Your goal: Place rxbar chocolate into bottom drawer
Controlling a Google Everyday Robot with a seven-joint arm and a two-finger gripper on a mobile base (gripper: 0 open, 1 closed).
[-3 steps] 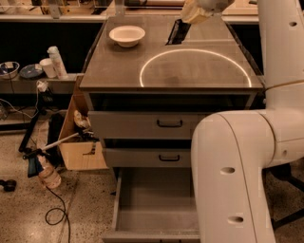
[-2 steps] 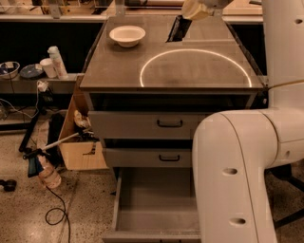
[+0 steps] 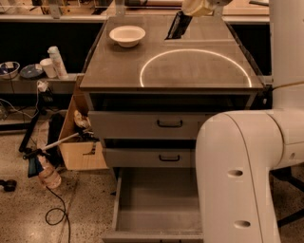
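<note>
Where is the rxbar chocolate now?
Held by the gripper at top centre, the rxbar chocolate hangs above the cabinet top, right of the white bowl.

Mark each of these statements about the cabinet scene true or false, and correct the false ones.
1. The bottom drawer is pulled open. True.
2. The rxbar chocolate lies in that drawer. False: the gripper holds it tilted over the far side of the cabinet top.
3. A white bowl sits on the cabinet top. True.
4. The upper drawers stand open. False: both are shut.
</note>
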